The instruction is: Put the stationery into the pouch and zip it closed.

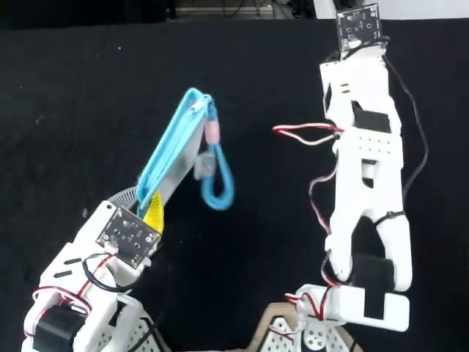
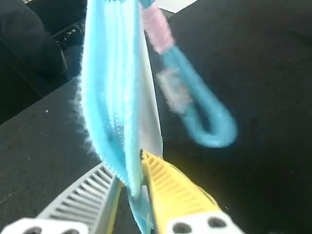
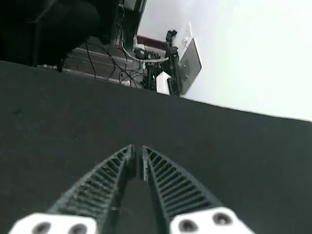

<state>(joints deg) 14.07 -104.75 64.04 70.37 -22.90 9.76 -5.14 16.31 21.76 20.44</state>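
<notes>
We see the left gripper (image 2: 130,165) pinching the light-blue pouch (image 1: 172,143), which rises toward 1 o'clock, its strap loop (image 1: 218,183) dangling at its 3 o'clock. The right gripper (image 3: 138,157), jaws together on nothing, hangs over the black tablecloth (image 1: 73,88); beyond lie cables (image 3: 141,63) and a white wall (image 3: 253,48).

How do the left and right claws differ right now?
The left claw is shut on the pouch, pinching its edge; the right claw is shut on nothing, over bare table. The left claw has one yellow finger and one pale grey one; the right claw's fingers are both dark. Shared: both are closed, and both have ribbed fingers.
</notes>
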